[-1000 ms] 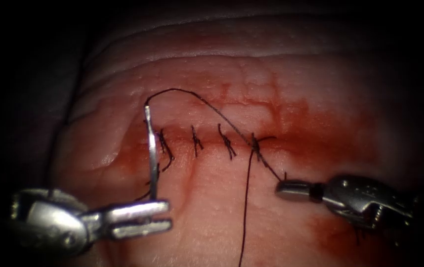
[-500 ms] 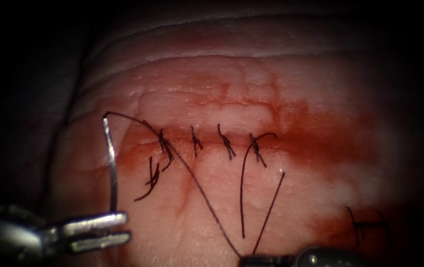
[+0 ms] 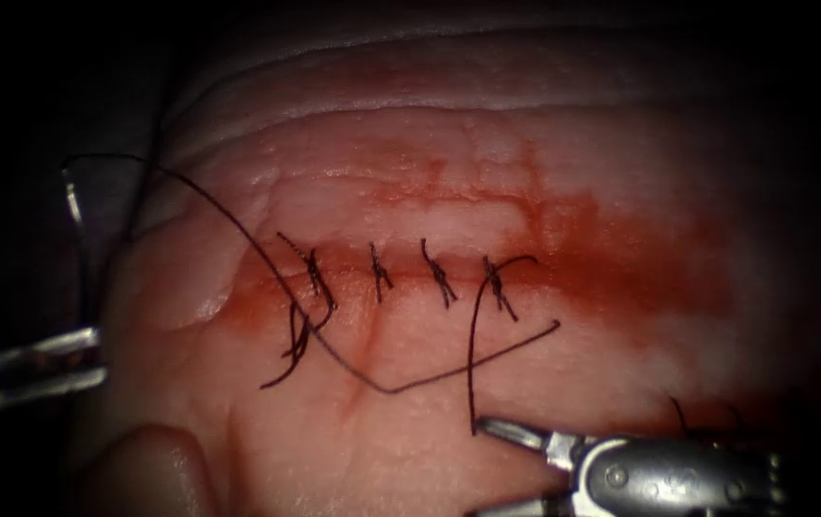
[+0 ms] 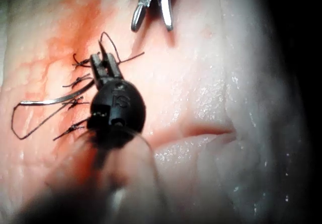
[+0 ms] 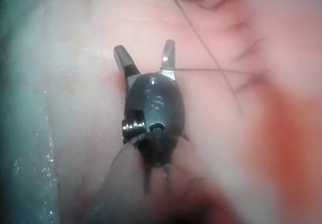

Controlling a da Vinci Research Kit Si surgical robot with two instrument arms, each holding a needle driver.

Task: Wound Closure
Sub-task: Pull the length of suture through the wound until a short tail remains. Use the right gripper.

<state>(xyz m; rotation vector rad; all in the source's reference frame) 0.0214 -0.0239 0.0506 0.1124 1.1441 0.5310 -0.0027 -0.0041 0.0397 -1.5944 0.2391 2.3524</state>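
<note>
My left tool [image 3: 99, 356] is at the left edge of the tissue [image 3: 449, 163], jaws shut on the curved needle [image 3: 74, 206] near the end away from the thread. The needle stands up free, out of the tissue and left of the cut [image 3: 406, 271]. The thread [image 3: 238, 235] runs from the needle's top across the leftmost stitch [image 3: 315, 280], sags to a bend and ends loose [image 3: 556, 325]. My right tool [image 3: 511, 469] sits low on the right with its jaws open and nothing in them. The left wrist view shows the left tool [image 4: 106, 63] and needle [image 4: 55, 100]; the right tool [image 5: 146, 57] stands open.
Several tied stitches cross the cut, the rightmost [image 3: 497, 287] with a long tail [image 3: 471, 373] hanging toward the right tool. Red fluid [image 3: 621, 268] stains the tissue around and right of the cut. Cut thread ends [image 3: 683, 412] lie by the right tool's wrist.
The left tool carried the needle away to the left, drawing thread after it. The right tool, which held the thread's end, dropped low, let it go and opened; the thread now lies slack.
</note>
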